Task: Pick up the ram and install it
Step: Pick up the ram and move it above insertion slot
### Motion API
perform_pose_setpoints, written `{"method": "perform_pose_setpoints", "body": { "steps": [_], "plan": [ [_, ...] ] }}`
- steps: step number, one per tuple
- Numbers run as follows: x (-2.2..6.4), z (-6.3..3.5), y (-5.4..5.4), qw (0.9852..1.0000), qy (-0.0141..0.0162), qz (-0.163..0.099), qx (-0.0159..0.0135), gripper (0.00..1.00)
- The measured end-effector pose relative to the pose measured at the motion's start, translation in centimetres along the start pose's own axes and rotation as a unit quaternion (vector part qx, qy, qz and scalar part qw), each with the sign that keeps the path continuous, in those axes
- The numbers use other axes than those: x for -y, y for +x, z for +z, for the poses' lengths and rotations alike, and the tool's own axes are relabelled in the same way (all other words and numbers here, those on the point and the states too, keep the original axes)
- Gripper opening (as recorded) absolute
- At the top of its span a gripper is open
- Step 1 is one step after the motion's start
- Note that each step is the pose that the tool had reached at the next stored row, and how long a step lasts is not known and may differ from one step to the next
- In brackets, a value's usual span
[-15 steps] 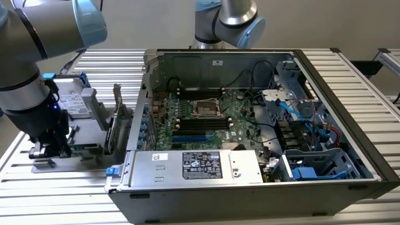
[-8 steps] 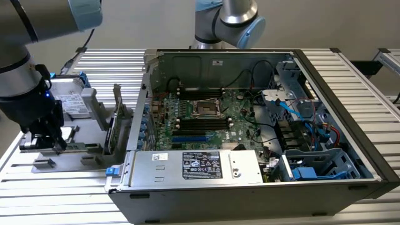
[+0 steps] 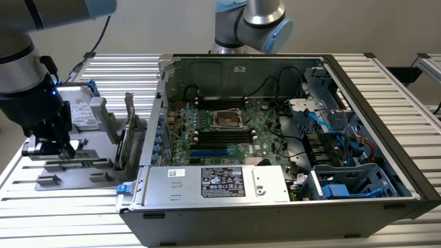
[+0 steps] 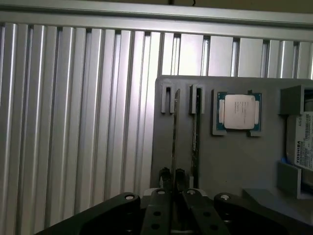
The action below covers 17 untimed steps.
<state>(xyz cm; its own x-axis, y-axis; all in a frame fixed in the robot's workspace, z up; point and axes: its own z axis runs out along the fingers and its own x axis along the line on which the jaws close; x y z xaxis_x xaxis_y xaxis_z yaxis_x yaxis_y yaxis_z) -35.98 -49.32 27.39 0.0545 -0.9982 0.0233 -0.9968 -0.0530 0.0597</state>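
Gripper (image 4: 173, 176) pinched on the ram (image 4: 175, 127) raised just above grey holder (image 4: 230, 166); judged best lifted straight, untilted, to avoid binding.

Open computer case (image 3: 241, 227) on slatted table (image 3: 62, 222). At the exterior view's left of the case: grey holder (image 3: 76, 174), upright green card (image 3: 128, 137). Gripper (image 3: 67, 152) low over holder, at ram (image 3: 88, 154).
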Motion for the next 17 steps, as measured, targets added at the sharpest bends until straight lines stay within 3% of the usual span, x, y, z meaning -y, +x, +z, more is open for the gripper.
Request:
{"method": "perform_pose_setpoints", "body": {
  "steps": [17],
  "plan": [
    [4.36, -6.44, -0.1, 1.0000, 0.0000, 0.000, 0.0002, 0.14]
  ]
}}
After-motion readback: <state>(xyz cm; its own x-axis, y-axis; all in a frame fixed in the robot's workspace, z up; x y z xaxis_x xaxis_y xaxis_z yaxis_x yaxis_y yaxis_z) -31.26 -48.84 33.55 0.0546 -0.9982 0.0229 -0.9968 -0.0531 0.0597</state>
